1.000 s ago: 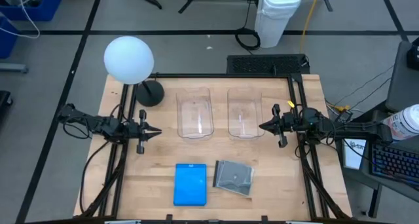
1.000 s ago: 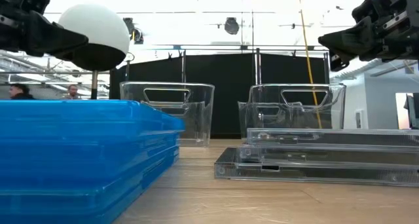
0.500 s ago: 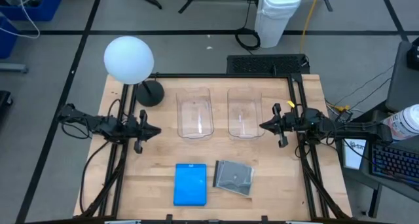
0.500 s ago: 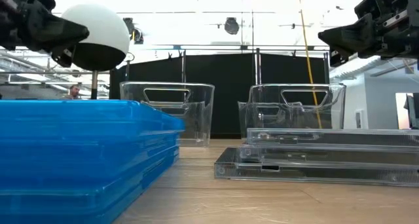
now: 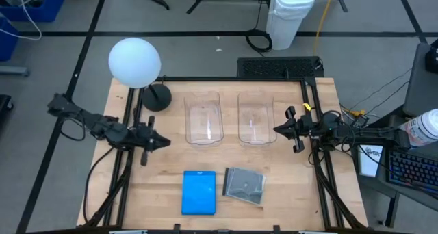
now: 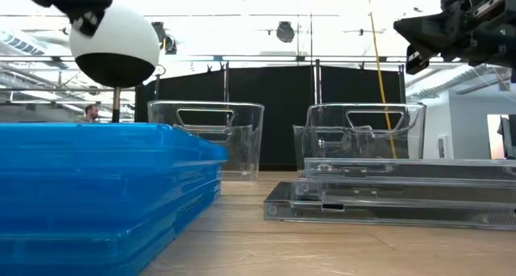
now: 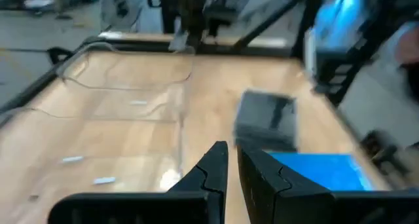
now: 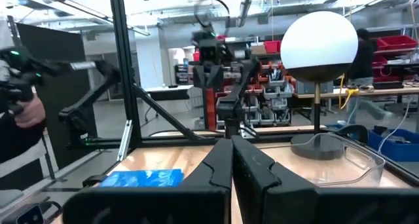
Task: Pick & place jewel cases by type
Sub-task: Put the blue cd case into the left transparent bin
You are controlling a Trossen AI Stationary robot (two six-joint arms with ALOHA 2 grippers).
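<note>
A bright blue jewel case stack lies flat on the table near the front edge; it fills the low view's left and shows in the left wrist view. A stack of grey see-through cases lies just right of it, also in the low view. My left gripper hangs slightly open and empty above the table's left part, left of the tubs. My right gripper hangs shut and empty right of the tubs.
Two clear deep tubs stand side by side at the table's middle. A white globe lamp on a dark base stands at the far left. A black frame runs along the table's sides.
My left gripper has moved a little toward the table's near and right edges, toward the blue cases, and has risen in the low view. My right gripper has shifted slightly. The cases have stayed in place.
</note>
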